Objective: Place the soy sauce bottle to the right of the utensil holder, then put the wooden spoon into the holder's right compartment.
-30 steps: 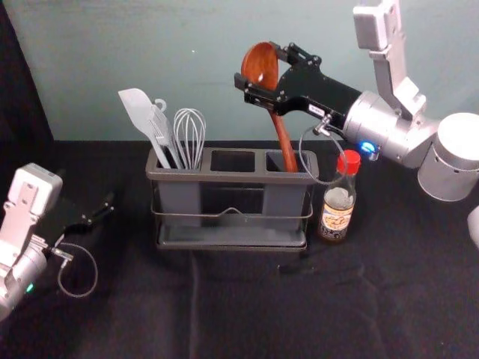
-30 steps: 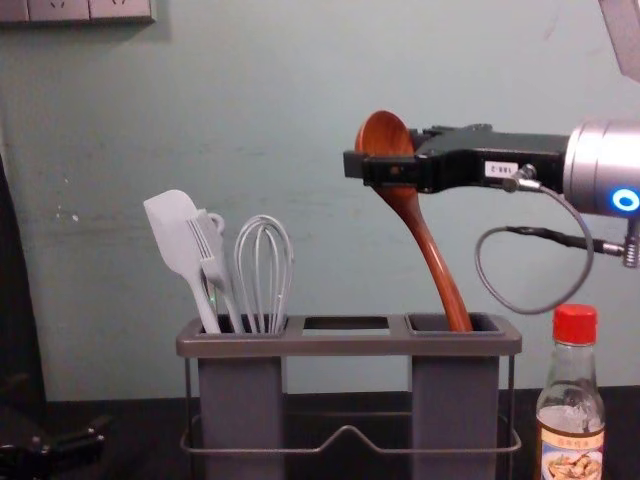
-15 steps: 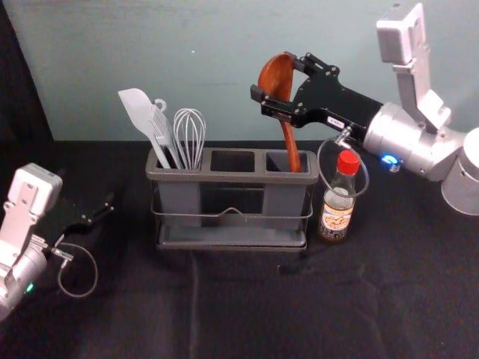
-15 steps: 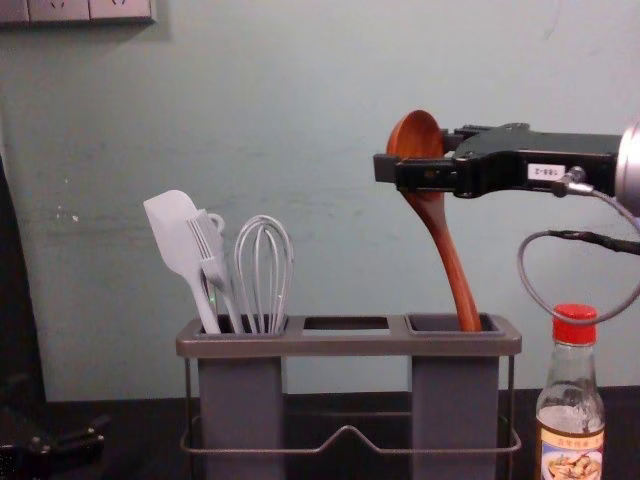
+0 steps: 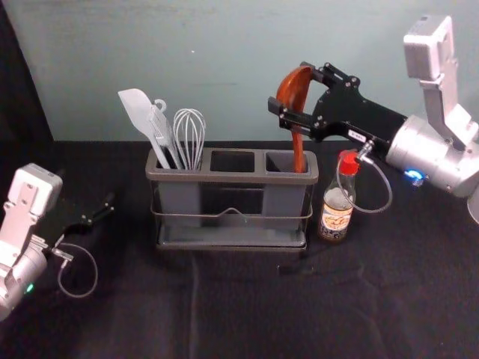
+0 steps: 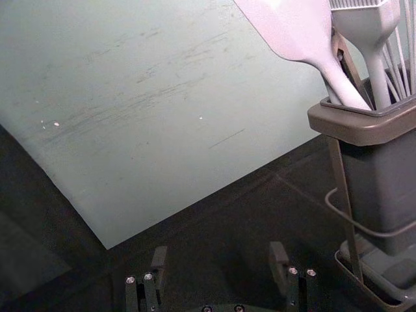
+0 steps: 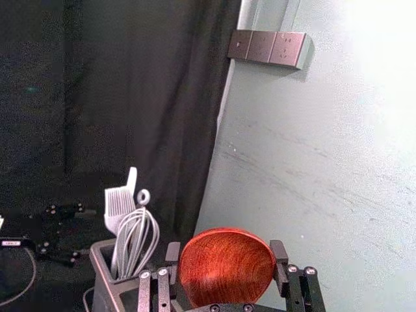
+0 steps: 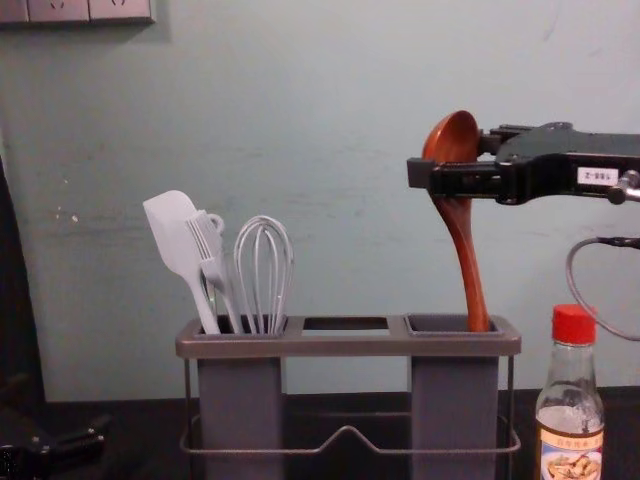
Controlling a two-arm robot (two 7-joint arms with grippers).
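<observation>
Well, head view, right gripper [image 5: 290,86]: above the right compartment of the utensil holder [image 5: 232,177], clamped on the bowl of the wooden spoon [image 5: 288,90].
Spoon handle: pointing down from between the fingertips, lower end inside the right compartment.
Soy sauce bottle [image 5: 337,213]: upright, just beside the holder, on its right.
Left gripper [image 5: 110,205]: parked well to the left of the holder.
Left wrist view, fingers [image 6: 279,260]: spread apart, released, near the holder's left end.
Right wrist view, spoon bowl: between the two fingers, touching both, hollow facing the camera.
Chest view, spoon: leaning, bowl in the grasp and farther left than the handle's end.
Left compartment: filled with a spatula [image 8: 173,225], pastry brush [image 8: 209,248] and whisk [image 8: 264,270].
</observation>
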